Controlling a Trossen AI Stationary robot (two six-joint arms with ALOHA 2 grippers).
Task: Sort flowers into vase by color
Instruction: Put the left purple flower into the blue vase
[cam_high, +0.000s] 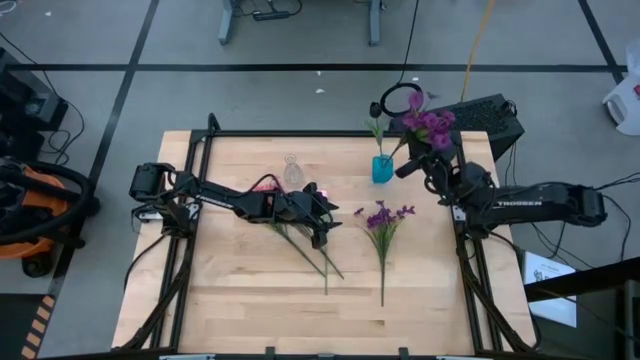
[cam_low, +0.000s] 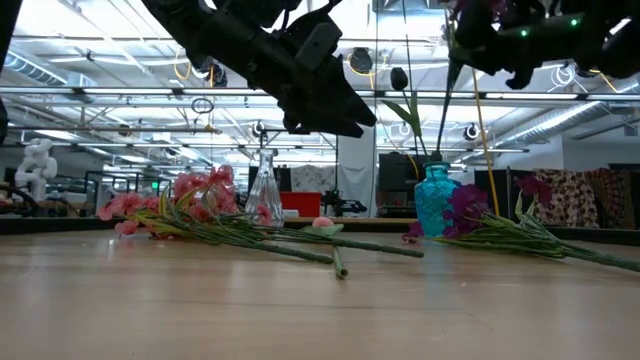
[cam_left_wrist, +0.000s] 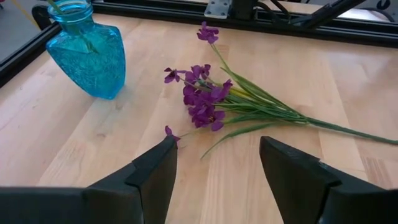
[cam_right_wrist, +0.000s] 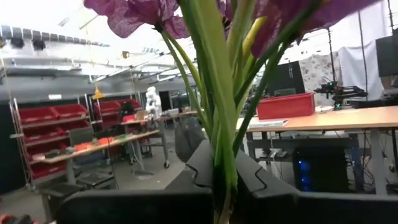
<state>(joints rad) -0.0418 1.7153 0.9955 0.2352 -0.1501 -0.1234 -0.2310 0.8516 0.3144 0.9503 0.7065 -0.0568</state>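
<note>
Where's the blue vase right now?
In the high view the blue vase stands at the table's far edge, right of the clear vase, near the right claw.

Light wooden table (cam_high: 240, 300) with black frame rails. On it: blue vase (cam_high: 382, 168) near far edge, clear glass vase (cam_high: 292, 172) to its left, pink flowers (cam_low: 165, 210) lying mid-left, purple flowers (cam_high: 380, 220) lying mid-right, stems toward front.

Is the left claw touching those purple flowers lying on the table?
Apart. The left wrist view shows the left claw open, with bare wood between its fingers and the purple flowers.
</note>
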